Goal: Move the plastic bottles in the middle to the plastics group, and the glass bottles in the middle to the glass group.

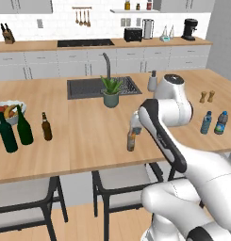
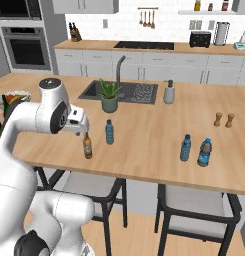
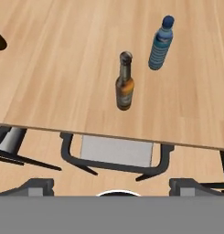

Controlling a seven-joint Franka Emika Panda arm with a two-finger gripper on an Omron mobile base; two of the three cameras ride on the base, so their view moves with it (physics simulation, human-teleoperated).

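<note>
From the left base view I see the white arm bent over the front of the long wooden bench [image 1: 88,141], its hand hanging above the paler amber glass beer bottle with a pale label [image 1: 131,140], which stands upright near the front edge. The arm hides the small translucent light-blue plastic bottle with a dark cap from this side; the right base view shows it [image 2: 109,132] standing just beyond and to the right of the amber bottle [image 2: 87,146], apart from it. The hand view has both in front of me: the amber bottle [image 3: 125,82] centred, the light-blue bottle [image 3: 160,43] further off to the right.

The gripper [image 2: 85,131] sits above the amber bottle's neck in the right base view, but the jaws are too small and shadowed there, and barely rise into the hand view, so I cannot tell whether they are released or clenched.

The left base view alone gives me the glass end: two tall dark green wine bottles [image 1: 16,129] beside a bowl of fruit [image 1: 8,111], with the dark brown glass beer bottle [image 1: 46,127] standing just right of them. The two small blue plastic water bottles [image 2: 196,149] stand together, well apart from the middle pair, towards the right end of the bench in both base views.

A potted green plant [image 2: 109,96] stands in front of the sink.
</note>
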